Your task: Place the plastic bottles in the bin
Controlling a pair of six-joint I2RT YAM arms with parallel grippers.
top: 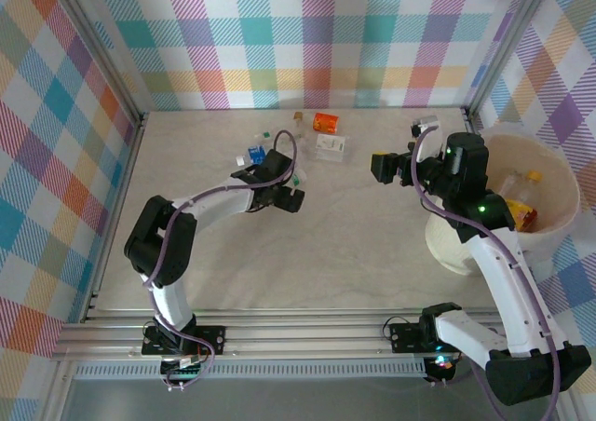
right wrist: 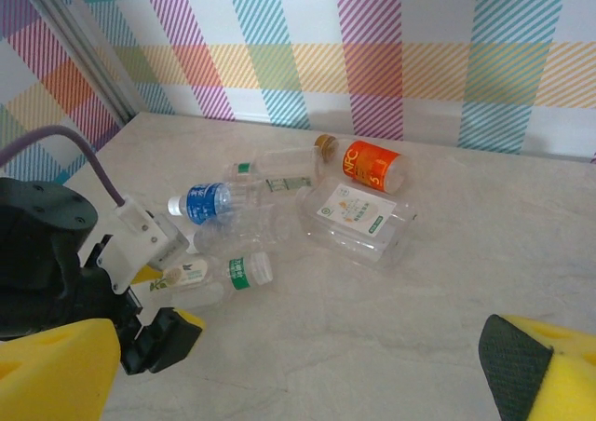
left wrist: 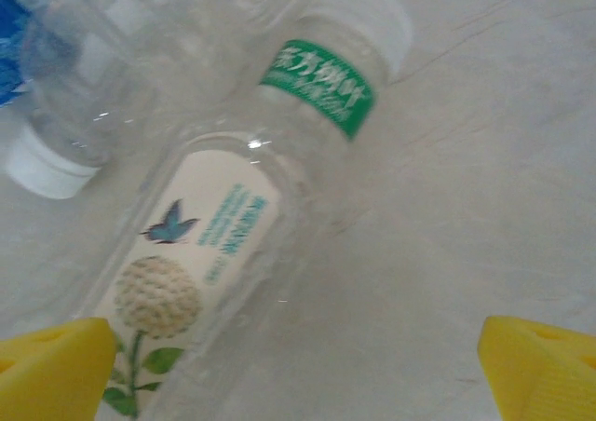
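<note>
The bin (top: 556,172), a large round cream-white bucket, stands upright. Inside it lie an orange-labelled bottle (top: 524,215) and a clear yellow-capped bottle (top: 521,184). Well left of the bin, the other plastic bottles lie on their sides in a loose cluster on the surface: an orange bottle (right wrist: 369,167), a flat clear pack (right wrist: 357,216), a blue-labelled bottle (right wrist: 201,202), and a green-banded bottle (left wrist: 321,84) with a flower label (left wrist: 197,253).

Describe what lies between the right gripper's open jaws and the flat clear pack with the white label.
Bare tabletop. The right wrist view shows nothing between the right gripper and the clear pack.
</note>
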